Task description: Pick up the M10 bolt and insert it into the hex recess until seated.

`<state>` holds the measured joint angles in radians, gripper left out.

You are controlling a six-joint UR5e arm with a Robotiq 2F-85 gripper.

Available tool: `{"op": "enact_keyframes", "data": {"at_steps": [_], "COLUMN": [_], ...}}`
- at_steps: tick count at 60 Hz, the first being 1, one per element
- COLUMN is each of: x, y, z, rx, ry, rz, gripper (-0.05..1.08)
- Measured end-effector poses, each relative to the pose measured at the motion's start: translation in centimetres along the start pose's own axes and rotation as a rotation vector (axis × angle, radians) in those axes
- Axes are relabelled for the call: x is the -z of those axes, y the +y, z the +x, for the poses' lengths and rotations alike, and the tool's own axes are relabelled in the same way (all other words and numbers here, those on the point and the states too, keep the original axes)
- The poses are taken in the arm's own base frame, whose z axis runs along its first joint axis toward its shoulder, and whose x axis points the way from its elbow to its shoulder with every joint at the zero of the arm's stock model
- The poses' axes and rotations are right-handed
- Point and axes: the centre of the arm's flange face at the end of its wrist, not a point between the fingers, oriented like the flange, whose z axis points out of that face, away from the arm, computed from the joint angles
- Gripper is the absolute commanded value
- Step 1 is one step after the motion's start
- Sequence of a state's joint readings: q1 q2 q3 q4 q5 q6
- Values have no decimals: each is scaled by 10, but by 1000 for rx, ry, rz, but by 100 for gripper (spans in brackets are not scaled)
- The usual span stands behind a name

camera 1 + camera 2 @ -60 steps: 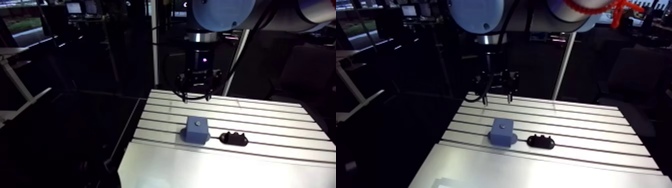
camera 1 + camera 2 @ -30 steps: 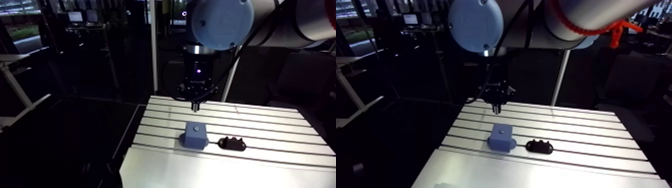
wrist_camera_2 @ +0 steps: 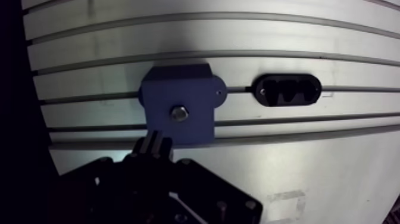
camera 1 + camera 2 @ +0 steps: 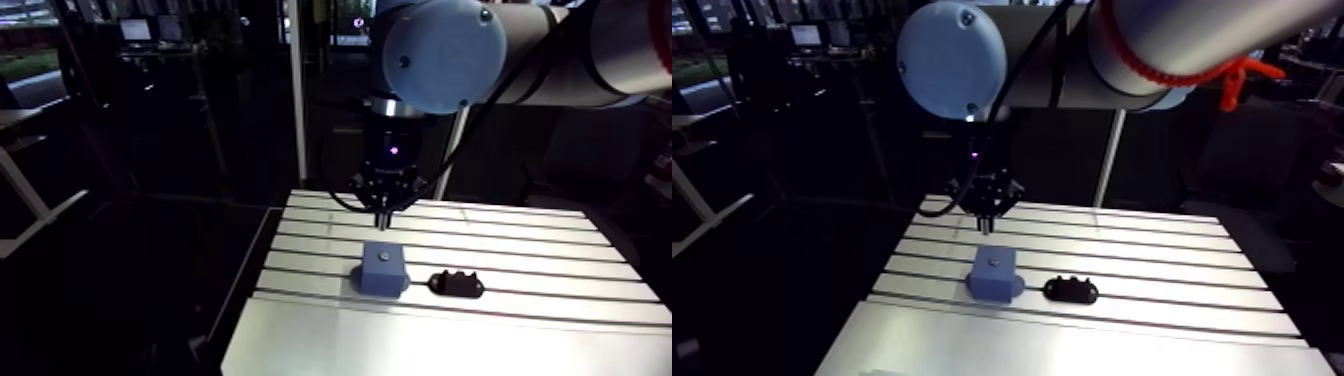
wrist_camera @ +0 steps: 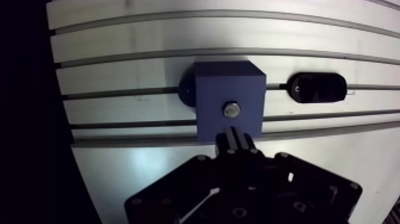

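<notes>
The two-fingered black end effector (image 5: 234, 138) is hovering with its fingers pressed together and gripping nothing, its tips hanging just above a blue plastic block (image 5: 228, 86) and apart from it. The silvery M10 bolt (image 5: 232, 109) is sitting in the top face of that block, only its head showing, just ahead of the fingertips. The block is resting around the middle of the slotted aluminium table (image 5: 149, 161), well in from every edge. A black oblong piece with hollows in its top (image 3: 287, 89) is lying just beside it along the same slot, and those hollows are looking empty.

The bolt is looking already lodged, so the work is probably standing at the seating step. If so, the next move is calling for a straight, centred push on the head. If the bolt is yet to be lifted, the fingers are needing to spread first.
</notes>
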<state>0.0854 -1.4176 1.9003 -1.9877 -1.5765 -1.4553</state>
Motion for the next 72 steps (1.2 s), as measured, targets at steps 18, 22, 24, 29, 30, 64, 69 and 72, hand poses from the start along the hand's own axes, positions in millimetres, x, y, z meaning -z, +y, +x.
{"op": "enact_keyframes", "data": {"at_steps": [18,22,24,29,30,64,69,72], "x": [-11,-14,-15,-18,-19,-33,-35,-36], "y": [6,7,7,7,7,9,9,9], "z": [0,-1,-1,-1,-1,2,3,3], "rx": [18,24,26,31,32,56,58,59], "ry": [-24,-30,-33,-37,-38,-60,-63,-63], "rz": [1,-1,-2,-4,-4,-14,-15,-15], "gripper": [108,108,108,108,108,108,108,108]}}
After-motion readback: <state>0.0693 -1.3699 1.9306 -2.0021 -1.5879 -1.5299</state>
